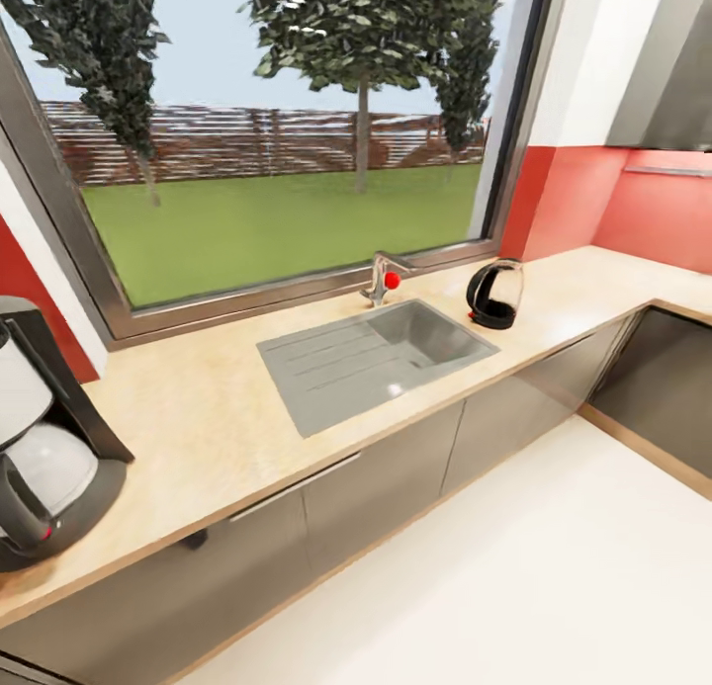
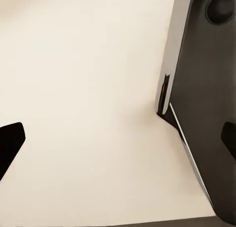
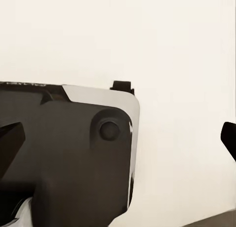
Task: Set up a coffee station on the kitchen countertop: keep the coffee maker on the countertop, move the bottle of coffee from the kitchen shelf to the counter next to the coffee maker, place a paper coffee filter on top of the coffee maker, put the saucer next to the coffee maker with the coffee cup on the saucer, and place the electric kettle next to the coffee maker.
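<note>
The black coffee maker [image 1: 44, 438] with its glass carafe stands on the beige countertop [image 1: 198, 418] at the near left. Far along the same counter, just right of the sink [image 1: 376, 354], sits the black electric kettle [image 1: 493, 293]. In the left wrist view my left gripper [image 2: 118, 143] is open, its dark fingertips [image 2: 10, 143] wide apart over pale floor. My right gripper [image 3: 118, 141] is also open, its fingertips [image 3: 228, 138] spread with nothing between them.
A faucet [image 1: 382, 278] with a red knob rises behind the sink, under a wide window. The counter turns a corner at the right, past a dark appliance front [image 1: 663, 388]. White floor [image 1: 514, 566] lies before the cabinets. My dark base [image 3: 64, 153] shows below the grippers.
</note>
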Motion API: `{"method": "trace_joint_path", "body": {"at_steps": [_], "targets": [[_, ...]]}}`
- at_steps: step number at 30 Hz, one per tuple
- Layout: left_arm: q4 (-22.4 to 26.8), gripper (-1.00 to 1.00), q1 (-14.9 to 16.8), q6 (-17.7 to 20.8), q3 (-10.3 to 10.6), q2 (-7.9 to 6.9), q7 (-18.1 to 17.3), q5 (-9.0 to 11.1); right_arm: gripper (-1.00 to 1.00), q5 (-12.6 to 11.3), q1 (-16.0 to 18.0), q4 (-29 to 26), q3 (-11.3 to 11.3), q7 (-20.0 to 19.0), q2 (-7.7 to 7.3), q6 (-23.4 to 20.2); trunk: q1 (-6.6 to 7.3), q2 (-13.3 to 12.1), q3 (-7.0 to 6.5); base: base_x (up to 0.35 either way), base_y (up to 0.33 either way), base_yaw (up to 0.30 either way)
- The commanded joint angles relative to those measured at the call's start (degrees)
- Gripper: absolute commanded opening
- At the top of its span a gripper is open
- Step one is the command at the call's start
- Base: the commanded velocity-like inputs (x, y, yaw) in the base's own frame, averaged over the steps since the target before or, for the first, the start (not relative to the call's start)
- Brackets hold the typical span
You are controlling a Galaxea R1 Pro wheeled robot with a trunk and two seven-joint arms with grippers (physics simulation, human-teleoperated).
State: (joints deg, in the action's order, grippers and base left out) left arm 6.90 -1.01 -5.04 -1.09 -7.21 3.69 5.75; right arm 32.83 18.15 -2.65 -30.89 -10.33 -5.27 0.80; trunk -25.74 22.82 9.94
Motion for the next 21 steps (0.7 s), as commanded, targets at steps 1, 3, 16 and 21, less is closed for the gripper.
{"method": "trace_joint_path", "body": {"at_steps": [1,3,16,21], "targets": [[0.1,1.0,0.0,-0.1,-0.1,0.02,0.0,0.6,1.0,0.5,0.0,0.0,-0.5,-0.2,0.0,0.1,-0.05,0.1,0.05,0.171,-0.293,-0.28],[0.1,1.0,0.0,-0.1,-0.1,0.01,0.0,0.6,1.0,0.5,0.0,0.0,-0.5,-0.2,0.0,0.1,-0.05,0.1,-0.05,0.202,-0.276,-0.273],[0.1,1.0,0.0,-0.1,-0.1,0.16,0.0,0.6,1.0,0.5,0.0,0.0,-0.5,-0.3,0.0,0.1,-0.05,0.1,-0.93,0.272,-0.213,-0.226],[0.1,1.0,0.0,-0.1,-0.1,0.26,0.0,0.6,1.0,0.5,0.0,0.0,-0.5,-0.3,0.0,0.1,-0.05,0.1,-1.31,0.282,-0.214,-0.191]]}}
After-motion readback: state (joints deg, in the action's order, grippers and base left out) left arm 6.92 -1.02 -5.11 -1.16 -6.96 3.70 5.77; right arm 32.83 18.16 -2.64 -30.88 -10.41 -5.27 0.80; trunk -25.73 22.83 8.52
